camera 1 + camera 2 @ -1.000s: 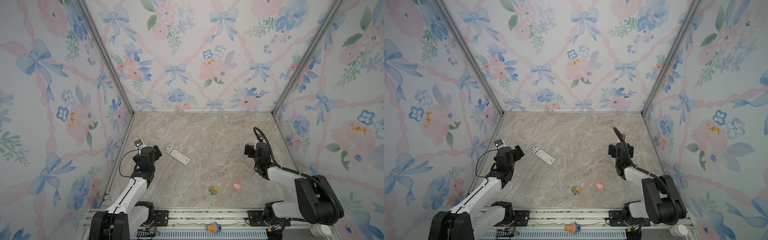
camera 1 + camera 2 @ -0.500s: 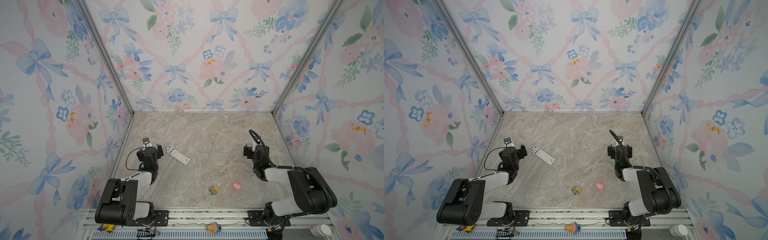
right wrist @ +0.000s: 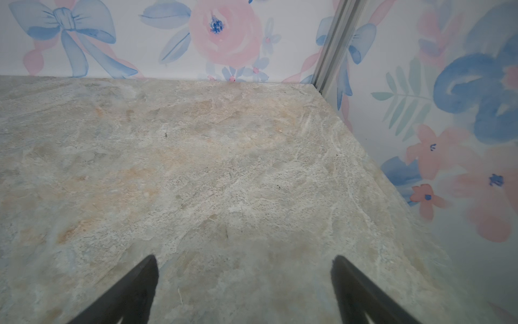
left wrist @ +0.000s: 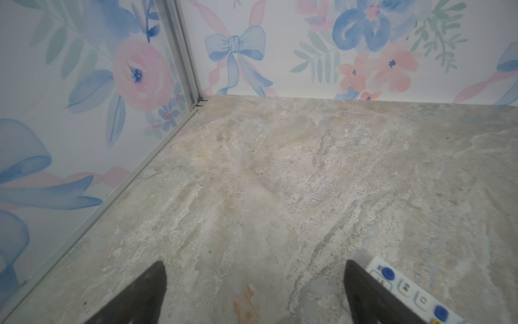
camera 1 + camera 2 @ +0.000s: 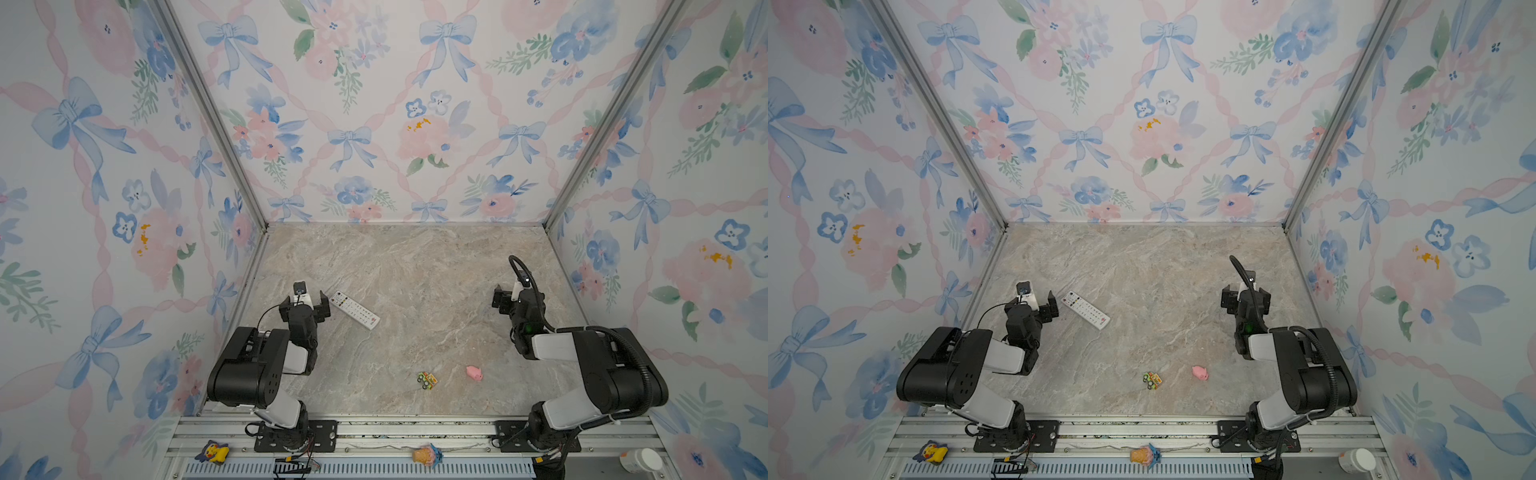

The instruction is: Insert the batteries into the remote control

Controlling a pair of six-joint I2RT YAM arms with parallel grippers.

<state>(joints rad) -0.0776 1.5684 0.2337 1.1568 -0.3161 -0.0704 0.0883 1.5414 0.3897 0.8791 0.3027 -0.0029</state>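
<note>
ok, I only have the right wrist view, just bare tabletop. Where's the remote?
Observer: The remote control lies buttons up on the left in both top views, right beside the left hand.
Operator: Held?
Observer: No. The left hand is open, and the remote lies outside its jaws.
Operator: Batteries?
Observer: None visible in any view; there are a toy car and a pink pig near the front edge, and other things on the rail beyond it.

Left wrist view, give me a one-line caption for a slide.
Open, empty left gripper above the marble table, the remote control showing its blue-buttoned end beside one finger.
</note>
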